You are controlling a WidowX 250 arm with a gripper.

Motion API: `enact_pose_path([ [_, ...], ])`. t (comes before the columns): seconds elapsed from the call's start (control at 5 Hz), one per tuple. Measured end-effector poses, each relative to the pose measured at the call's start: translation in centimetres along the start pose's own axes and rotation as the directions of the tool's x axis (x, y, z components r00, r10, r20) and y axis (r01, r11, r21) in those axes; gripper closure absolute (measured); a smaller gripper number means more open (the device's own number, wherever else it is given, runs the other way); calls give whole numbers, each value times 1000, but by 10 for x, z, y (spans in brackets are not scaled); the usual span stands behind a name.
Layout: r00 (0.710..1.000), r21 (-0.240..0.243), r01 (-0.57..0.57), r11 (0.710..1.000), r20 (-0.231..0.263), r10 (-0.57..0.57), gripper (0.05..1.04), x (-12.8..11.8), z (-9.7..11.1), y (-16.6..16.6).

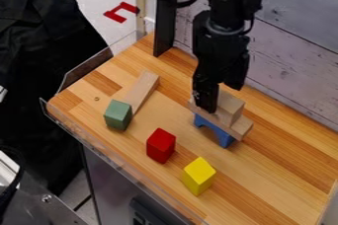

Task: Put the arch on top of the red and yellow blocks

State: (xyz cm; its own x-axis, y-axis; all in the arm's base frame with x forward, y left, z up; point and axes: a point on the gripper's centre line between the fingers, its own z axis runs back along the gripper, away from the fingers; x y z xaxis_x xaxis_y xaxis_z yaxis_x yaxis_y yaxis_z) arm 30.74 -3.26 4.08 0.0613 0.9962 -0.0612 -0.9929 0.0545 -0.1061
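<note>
The blue arch (pixel 218 130) lies beneath a wooden plank (pixel 240 127), near-right of the gripper (pixel 212 103); jaw state indeterminable.

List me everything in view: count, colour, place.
Blue arch: one, blue, under plank
Wooden plank: one, tan, on arch
Wooden block: one, tan, atop plank
Wooden stick: one, tan, left
Green block: one, green, left
Red block: one, red, centre
Yellow block: one, yellow, front
Tabletop: one, brown, below blocks
Wall: one, grey, rear
Post: one, black, rear
Red object: one, red, upper left
Cloth: one, black, left
Arm: one, black, top
Pincer: one, black, at plank's end
</note>
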Motion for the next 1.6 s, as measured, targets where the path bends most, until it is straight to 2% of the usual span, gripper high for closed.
enact_pose_path([
  [0.4,1000,13,-27,1000,6,27,117,6,-4,-1],
  [0.6,999,23,-49,999,20,49,414,3,-6,0],
  [0.8,998,16,-51,999,21,51,557,3,-6,-1],
  [1.0,999,0,-51,999,9,51,557,1,-6,-4],
  [1.4,999,-3,-36,999,8,36,557,1,-5,-4],
  [1.6,999,-32,-36,999,3,36,557,2,5,-5],
])
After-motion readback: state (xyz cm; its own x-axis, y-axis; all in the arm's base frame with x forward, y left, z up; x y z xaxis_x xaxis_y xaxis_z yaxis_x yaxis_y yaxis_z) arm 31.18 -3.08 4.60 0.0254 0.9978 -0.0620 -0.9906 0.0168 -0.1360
